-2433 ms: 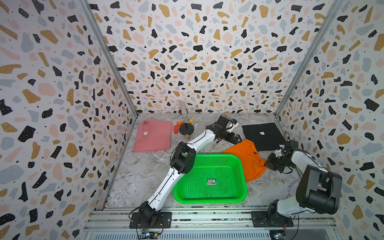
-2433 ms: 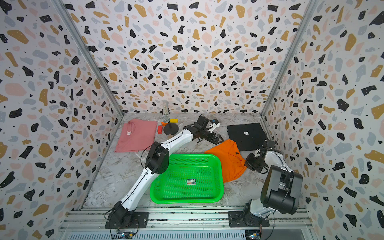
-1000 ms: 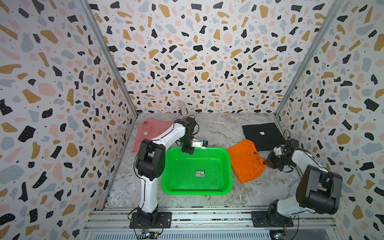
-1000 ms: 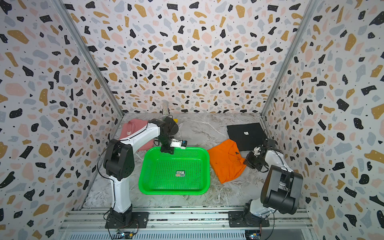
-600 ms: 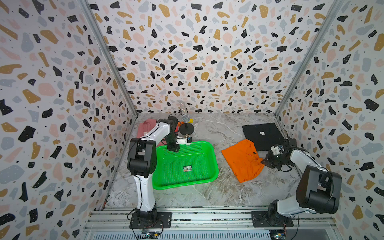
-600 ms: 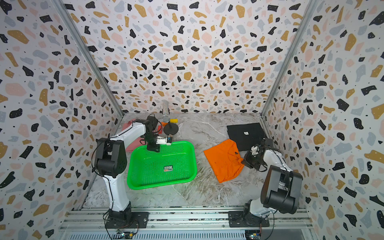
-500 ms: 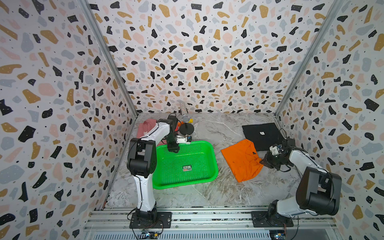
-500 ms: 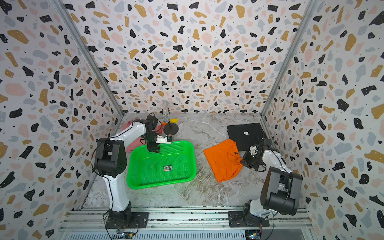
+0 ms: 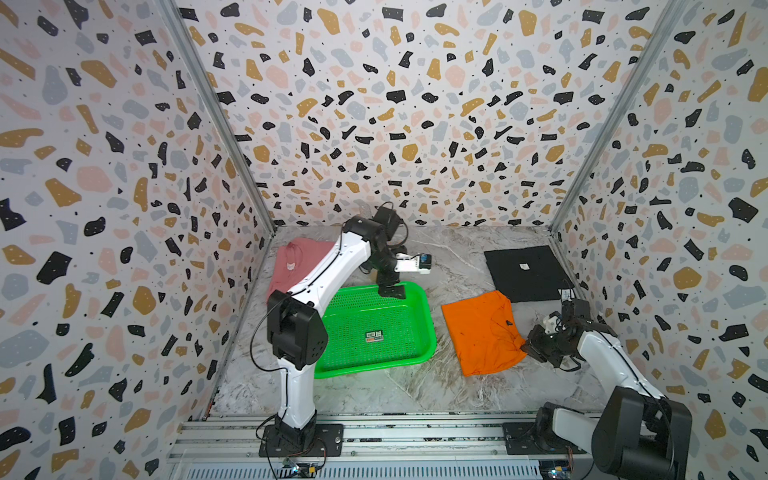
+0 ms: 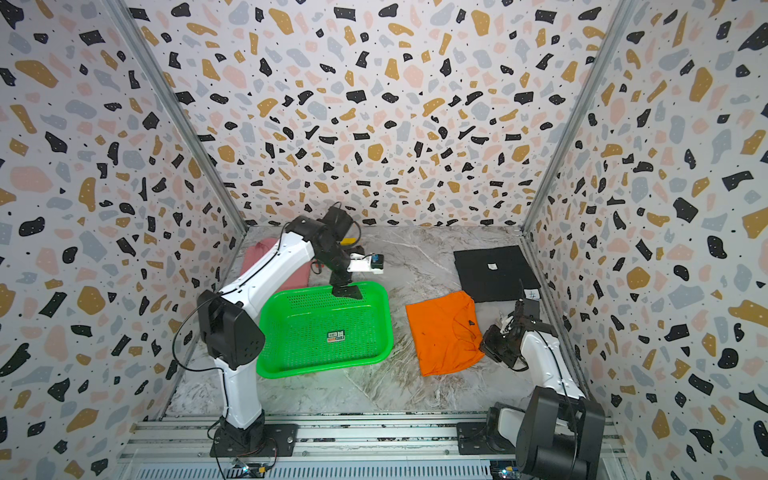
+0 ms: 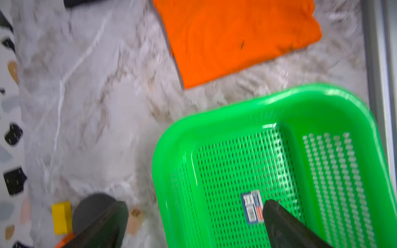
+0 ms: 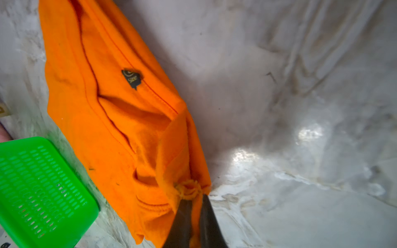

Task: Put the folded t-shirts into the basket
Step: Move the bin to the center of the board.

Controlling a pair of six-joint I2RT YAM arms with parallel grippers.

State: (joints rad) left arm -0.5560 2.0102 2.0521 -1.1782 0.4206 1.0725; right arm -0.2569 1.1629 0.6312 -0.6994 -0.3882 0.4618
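Left claw (image 9: 391, 287) is released, fingers spread wide over the far rim of the green basket (image 9: 430, 332). Right claw (image 12: 193, 200) is clenched on a corner of the orange t-shirt (image 9: 478, 332), which lies on the bench (image 9: 415, 390) at the basket's 3 o'clock. The black t-shirt (image 9: 523, 272) lies at 2 o'clock and the pink t-shirt (image 9: 291, 257) at 10 o'clock

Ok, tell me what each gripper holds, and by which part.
Right gripper pinches the orange t-shirt by a bunched corner. Left gripper is open above the basket, holding nothing.

The left arm (image 9: 328, 266) hides much of the pink shirt (image 9: 297, 253). The basket sticker (image 9: 374, 336) (motion-blurred in the left wrist view) cannot be read.
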